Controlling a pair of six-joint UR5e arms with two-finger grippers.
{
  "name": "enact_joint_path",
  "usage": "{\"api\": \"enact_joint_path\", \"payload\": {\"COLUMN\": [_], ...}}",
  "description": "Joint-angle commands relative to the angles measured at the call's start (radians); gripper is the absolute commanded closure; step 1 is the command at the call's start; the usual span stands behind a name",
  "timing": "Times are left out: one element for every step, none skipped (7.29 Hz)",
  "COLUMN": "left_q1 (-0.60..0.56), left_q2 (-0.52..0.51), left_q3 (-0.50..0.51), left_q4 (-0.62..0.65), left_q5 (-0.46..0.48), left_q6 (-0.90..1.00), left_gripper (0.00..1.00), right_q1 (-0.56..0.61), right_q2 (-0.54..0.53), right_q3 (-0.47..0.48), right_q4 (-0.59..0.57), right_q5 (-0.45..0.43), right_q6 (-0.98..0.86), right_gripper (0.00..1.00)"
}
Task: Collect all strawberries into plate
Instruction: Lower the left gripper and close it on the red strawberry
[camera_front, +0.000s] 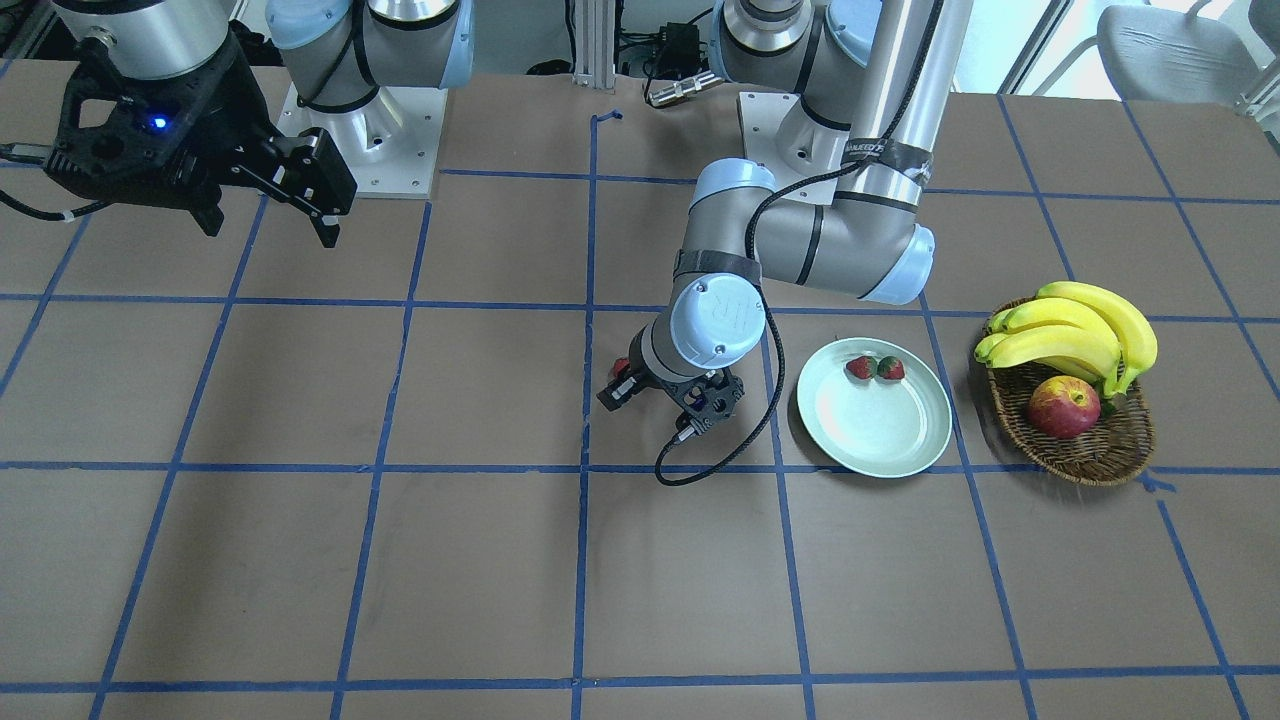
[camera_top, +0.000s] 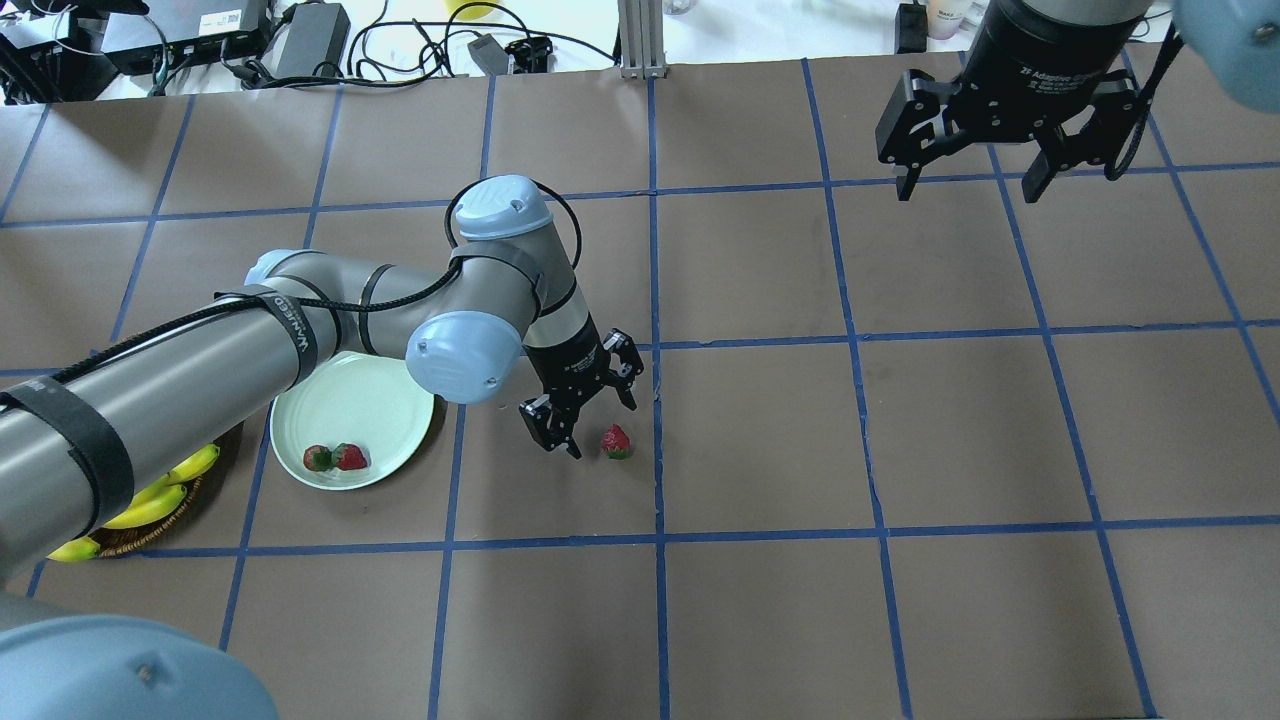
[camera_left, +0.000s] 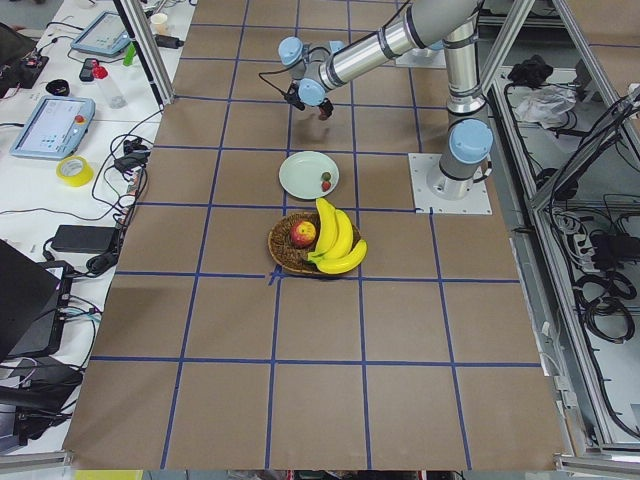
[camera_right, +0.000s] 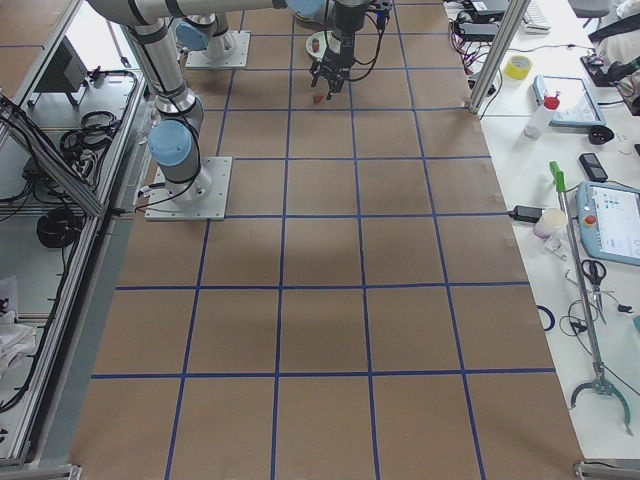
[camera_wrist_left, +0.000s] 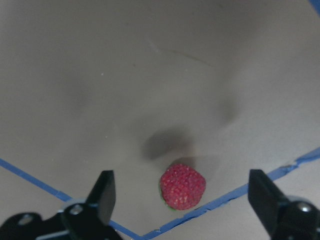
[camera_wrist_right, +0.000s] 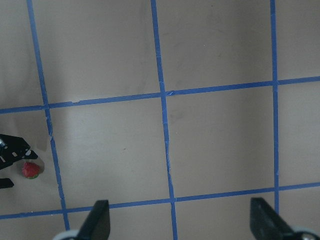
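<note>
Left end effector (camera_top: 598, 425): fingers (camera_wrist_left: 102, 195) spread wide, empty, hovering over small red strawberry with green cap (camera_wrist_left: 182, 186). Berry lies on brown taped-grid worktop (camera_top: 760, 420), just beside blue tape line (camera_wrist_left: 225, 197), apart from pale mint-green round plate (camera_top: 300, 400) carrying two other strawberries (camera_top: 335, 458). Judgement: centre berry between fingers, descend straight, close gently; rounded fruit may roll. Right end effector (camera_top: 975, 180): wide, empty, well apart.
</note>
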Motion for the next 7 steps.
{"api": "enact_joint_path", "payload": {"left_q1": [-0.001, -0.001, -0.001, 0.000, 0.003, 0.003, 0.011], "left_q2": [-0.004, -0.004, -0.002, 0.005, 0.034, 0.036, 0.044], "left_q3": [-0.001, -0.001, 0.000, 0.006, 0.013, 0.032, 0.058], "left_q4": [0.000, 0.000, 0.000, 0.002, -0.001, -0.015, -0.024], "left_q5": [-0.003, -0.003, 0.001, 0.011, 0.061, 0.130, 0.138], "left_q6": [0.000, 0.001, 0.013, 0.035, 0.061, 0.098, 0.188], "left_gripper": [0.81, 1.00, 1.00, 1.00, 1.00, 1.00, 1.00], "right_q1": [0.000, 0.000, 0.000, 0.000, -0.001, -0.002, 0.000], "right_q2": [0.000, 0.000, 0.000, 0.000, 0.000, 0.000, 0.000], "right_q3": [0.000, 0.000, 0.000, 0.000, 0.002, 0.000, 0.002], "right_q4": [-0.001, -0.001, -0.001, -0.001, -0.001, -0.004, -0.004], "right_q5": [0.000, -0.002, 0.000, 0.000, -0.002, 0.000, -0.002], "right_q6": [0.000, 0.000, 0.000, 0.000, 0.000, 0.000, 0.000], "right_gripper": [0.00, 0.00, 0.00, 0.00, 0.00, 0.00, 0.00]}}
